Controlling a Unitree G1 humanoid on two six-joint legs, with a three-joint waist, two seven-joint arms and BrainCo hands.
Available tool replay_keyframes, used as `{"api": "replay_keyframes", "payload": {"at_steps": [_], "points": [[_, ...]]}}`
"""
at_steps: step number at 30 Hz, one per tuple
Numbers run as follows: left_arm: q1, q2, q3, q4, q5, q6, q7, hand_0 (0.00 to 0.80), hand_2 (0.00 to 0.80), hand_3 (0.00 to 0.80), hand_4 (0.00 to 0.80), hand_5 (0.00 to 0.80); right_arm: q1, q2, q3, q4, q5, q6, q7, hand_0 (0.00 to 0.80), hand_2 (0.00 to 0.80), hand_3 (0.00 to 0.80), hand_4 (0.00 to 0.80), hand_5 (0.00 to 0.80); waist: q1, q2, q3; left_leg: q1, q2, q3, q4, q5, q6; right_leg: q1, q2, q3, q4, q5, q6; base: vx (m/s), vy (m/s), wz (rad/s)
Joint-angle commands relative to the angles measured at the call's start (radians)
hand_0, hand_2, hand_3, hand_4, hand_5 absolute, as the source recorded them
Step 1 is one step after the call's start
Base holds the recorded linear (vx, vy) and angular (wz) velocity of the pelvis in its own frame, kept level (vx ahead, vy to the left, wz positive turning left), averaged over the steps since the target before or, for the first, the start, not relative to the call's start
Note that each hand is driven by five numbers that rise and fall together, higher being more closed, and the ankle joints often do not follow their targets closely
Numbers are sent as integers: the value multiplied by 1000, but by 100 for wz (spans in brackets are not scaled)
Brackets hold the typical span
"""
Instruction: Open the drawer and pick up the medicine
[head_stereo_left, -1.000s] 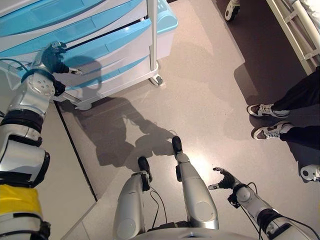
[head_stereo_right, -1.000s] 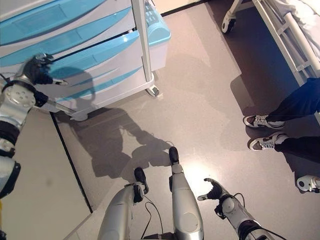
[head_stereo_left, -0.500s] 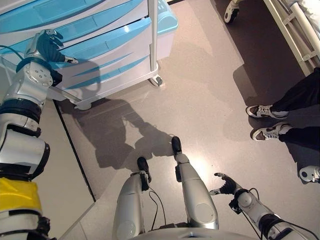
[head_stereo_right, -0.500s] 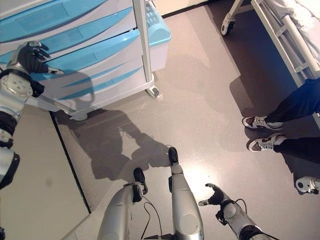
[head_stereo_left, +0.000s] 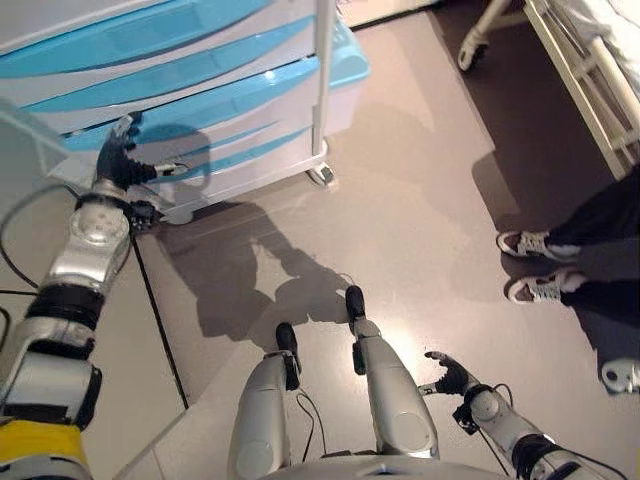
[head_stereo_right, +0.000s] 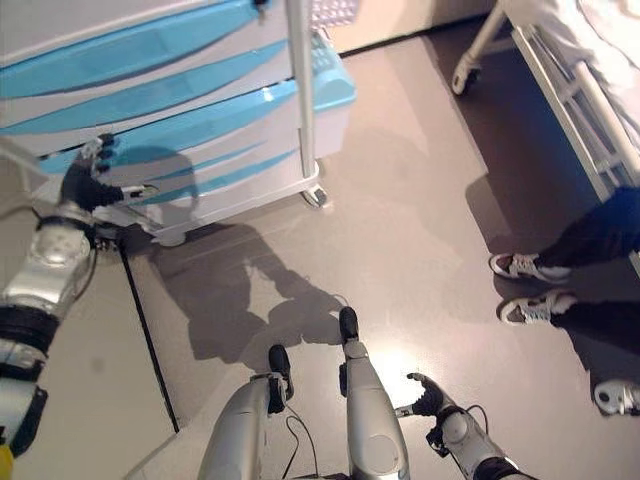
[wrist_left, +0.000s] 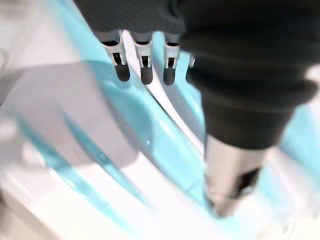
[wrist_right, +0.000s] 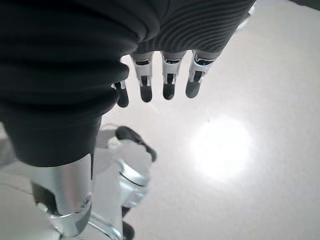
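Note:
A white cart with light-blue drawer fronts (head_stereo_left: 200, 105) stands at the upper left. Its drawers look shut, and no medicine shows in any view. My left hand (head_stereo_left: 122, 165) is raised in front of the lower drawers near the cart's left corner. It is open, with its fingers (wrist_left: 145, 67) straight and the thumb out, and it holds nothing. In the left wrist view the blue drawer fronts (wrist_left: 165, 165) lie just past the fingertips. My right hand (head_stereo_left: 452, 376) hangs low at the right above the floor, open and empty, with its fingers (wrist_right: 167, 85) relaxed.
A white post (head_stereo_left: 322, 80) and a blue side bin (head_stereo_left: 350, 70) are on the cart's right end, with a wheel (head_stereo_left: 322, 175) below. A person's legs and shoes (head_stereo_left: 535, 245) are at the right. A bed frame (head_stereo_left: 580, 80) runs along the upper right.
The camera has shifted slightly. My left hand has moved sideways at about the same height by the drawer fronts. The right hand has stayed low and open.

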Motion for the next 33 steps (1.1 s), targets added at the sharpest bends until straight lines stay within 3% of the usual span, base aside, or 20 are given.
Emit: {"api": "replay_keyframes", "payload": {"at_steps": [1, 2, 7, 11, 16, 22, 25, 26, 29, 33], "points": [[83, -34, 94, -79, -137, -60, -47, 0, 0, 0, 0, 0, 45, -15, -50, 7, 30, 11, -16, 0, 0, 0, 0, 0, -8, 28, -26, 69, -38, -23, -152, 92, -50, 60, -1, -28, 34, -101, 54, 64, -93, 54], [161, -100, 117, -107, -165, -56, -63, 0, 0, 0, 0, 0, 52, -3, -77, 18, 50, 12, -18, 0, 0, 0, 0, 0, -2, 33, -36, 100, -38, -43, -170, 100, -54, 100, 1, -47, 28, -112, 47, 64, -93, 48], [242, -148, 131, -82, -137, -38, -93, 0, 0, 0, 0, 0, 65, 15, -119, 20, 115, 7, -12, 0, 0, 0, 0, 0, 2, 36, -64, 159, -35, -68, -215, 119, -61, 165, 10, -76, 6, -124, 39, 69, -67, 34], [327, -195, 115, -65, -85, -15, -132, 0, 0, 0, 0, 0, 80, 52, -205, 60, 288, -5, 19, 0, 0, 0, 0, 0, 7, 44, -118, 231, -28, -95, -283, 145, -68, 237, 32, -108, -27, -137, 31, 102, -94, 14], [423, -304, 108, 97, -24, 28, -198, 0, 0, 0, 0, 0, 92, 85, -266, 135, 425, -5, 83, 0, 0, 0, 0, 0, 11, 45, -210, 337, -1, -113, -366, 167, -75, 336, 54, -144, -70, -158, 24, 101, -81, 18], [495, -434, 119, 296, 59, 54, -211, 0, 0, 0, 0, 0, 108, 108, -284, 217, 455, 11, 124, 0, 0, 0, 0, 0, 18, 39, -288, 416, 13, -127, -406, 166, -78, 422, 68, -167, -94, -179, 17, 88, -53, 8], [511, -459, 112, 369, 123, 60, -207, 0, 0, 0, 0, 0, 111, 113, -284, 235, 460, 19, 136, 0, 0, 0, 0, 0, 21, 35, -311, 437, 16, -126, -414, 161, -77, 446, 69, -171, -109, -181, 18, 64, -28, 14], [527, -488, 115, 464, 187, 70, -190, 0, 0, 0, 0, 0, 109, 121, -284, 267, 463, 26, 143, 0, 0, 0, 0, 0, 26, 31, -331, 456, 17, -124, -419, 156, -76, 470, 70, -172, -126, -180, 19, 93, -33, -1], [552, -508, 89, 521, 290, 75, -186, 0, 0, 0, 0, 0, 114, 125, -288, 280, 475, 30, 150, 0, 0, 0, 0, 0, 32, 28, -357, 477, 19, -118, -428, 150, -74, 494, 73, -170, -149, -176, 23, 59, -16, 0], [582, -544, 107, 588, 280, 89, -206, 0, 0, 0, 0, 0, 111, 137, -280, 298, 475, 33, 156, 0, 0, 0, 0, 0, 48, 20, -377, 495, 20, -112, -441, 147, -72, 515, 75, -164, -182, -166, 27, 13, -2, 0]]}}
